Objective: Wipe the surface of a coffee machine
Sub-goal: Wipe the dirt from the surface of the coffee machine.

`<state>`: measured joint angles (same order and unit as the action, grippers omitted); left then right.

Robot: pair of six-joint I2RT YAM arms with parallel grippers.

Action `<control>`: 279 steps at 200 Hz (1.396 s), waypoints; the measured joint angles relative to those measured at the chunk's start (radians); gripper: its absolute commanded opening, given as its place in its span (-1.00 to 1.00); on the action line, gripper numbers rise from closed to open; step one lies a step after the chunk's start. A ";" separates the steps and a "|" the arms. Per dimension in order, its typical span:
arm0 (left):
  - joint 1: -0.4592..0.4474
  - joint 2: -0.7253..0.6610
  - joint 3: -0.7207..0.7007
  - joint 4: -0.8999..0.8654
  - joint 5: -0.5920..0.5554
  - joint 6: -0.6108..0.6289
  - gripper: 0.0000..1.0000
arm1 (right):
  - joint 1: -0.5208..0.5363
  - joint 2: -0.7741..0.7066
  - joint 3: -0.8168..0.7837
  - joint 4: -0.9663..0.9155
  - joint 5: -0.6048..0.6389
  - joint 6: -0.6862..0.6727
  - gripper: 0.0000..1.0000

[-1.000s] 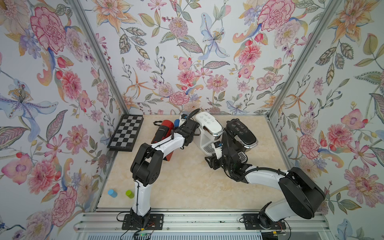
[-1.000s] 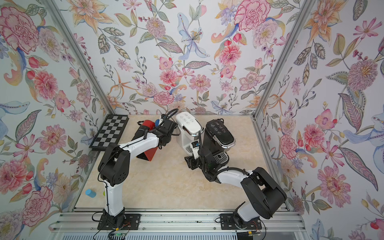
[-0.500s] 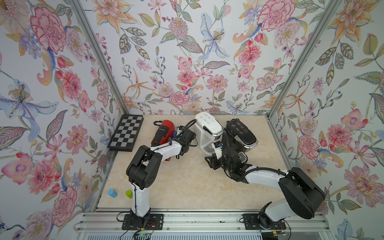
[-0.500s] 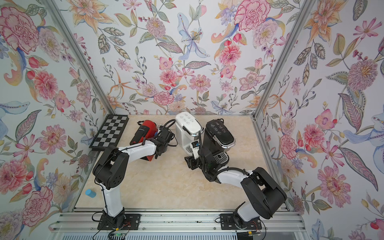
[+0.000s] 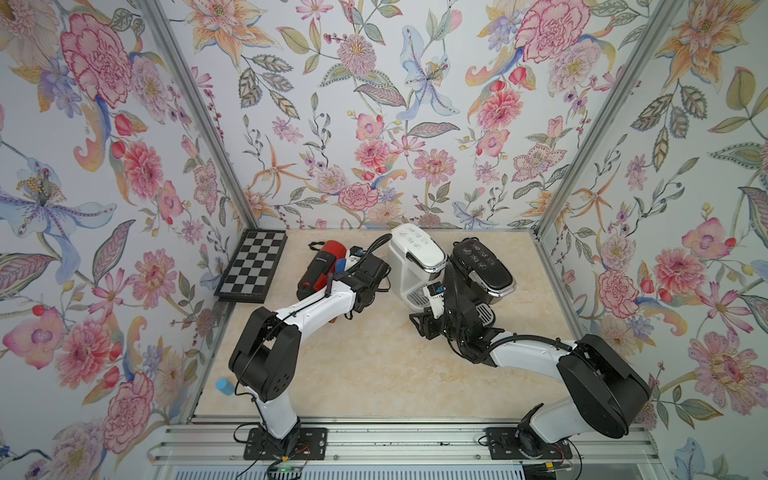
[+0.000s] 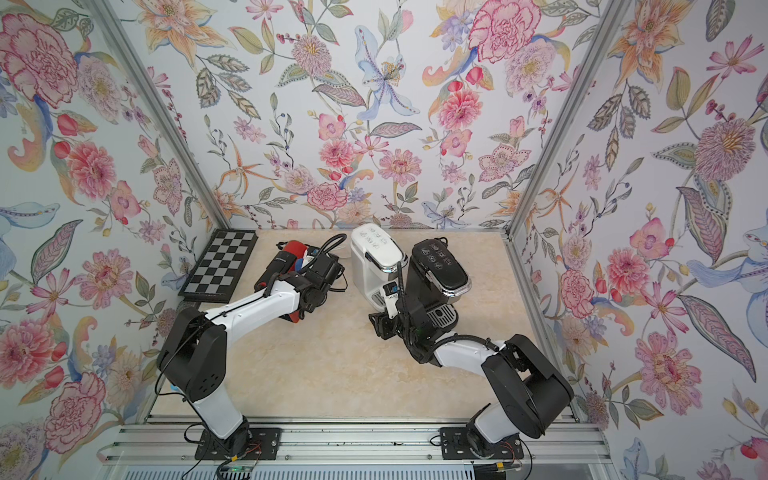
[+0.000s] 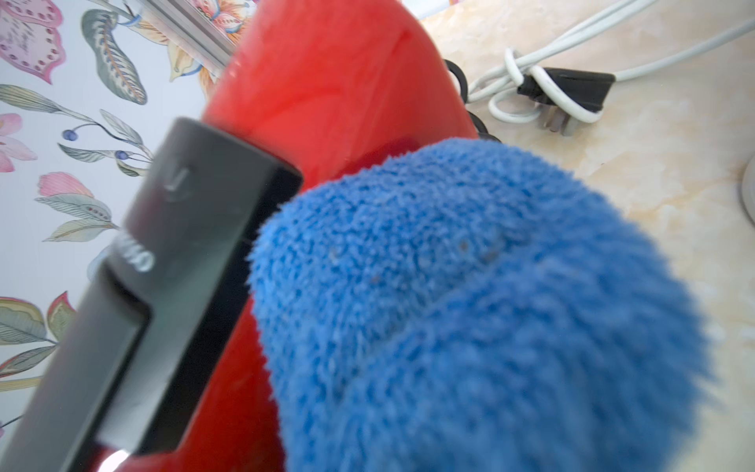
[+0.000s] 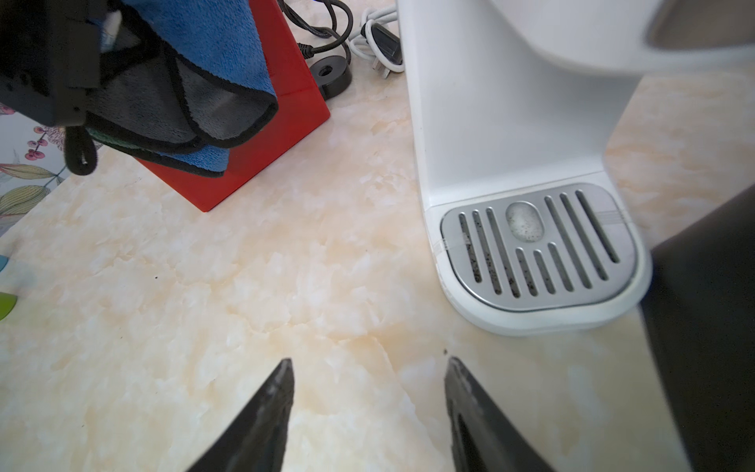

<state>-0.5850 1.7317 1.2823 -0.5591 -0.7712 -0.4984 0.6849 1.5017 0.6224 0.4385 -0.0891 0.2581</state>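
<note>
Pulled the blue cloth [image 7: 470, 306] back from the white coffee machine [image 5: 415, 249], onto the side of the red coffee machine [image 5: 334, 251]. Kept the left gripper [image 5: 347, 266] squeezed on it. Left the right gripper [image 8: 368, 367] apart, empty. Likely meant wiping the red one.

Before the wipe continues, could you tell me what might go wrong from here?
The blue cloth lies against the tall, narrow red coffee machine; a firm stroke might slide or tip it. The open right gripper sits low by the white coffee machine and the black coffee machine, so a swing could knock either.
</note>
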 measured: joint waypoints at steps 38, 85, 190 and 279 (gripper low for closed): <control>-0.010 -0.080 0.000 -0.058 -0.060 -0.018 -1.00 | 0.000 0.000 0.000 0.000 0.000 0.000 0.20; -0.037 -0.116 -0.004 -0.142 -0.127 -0.070 -1.00 | 0.000 0.007 0.000 0.000 0.000 0.000 0.20; -0.070 -0.293 -0.359 -0.092 -0.088 -0.182 -1.00 | 0.002 0.020 0.000 0.000 -0.001 0.000 0.21; -0.062 -0.183 -0.437 0.168 0.012 -0.126 -1.00 | 0.009 0.026 0.001 0.000 -0.004 0.000 0.21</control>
<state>-0.6468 1.5490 0.8455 -0.3908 -0.7589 -0.6243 0.6937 1.5280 0.6231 0.4385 -0.0933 0.2581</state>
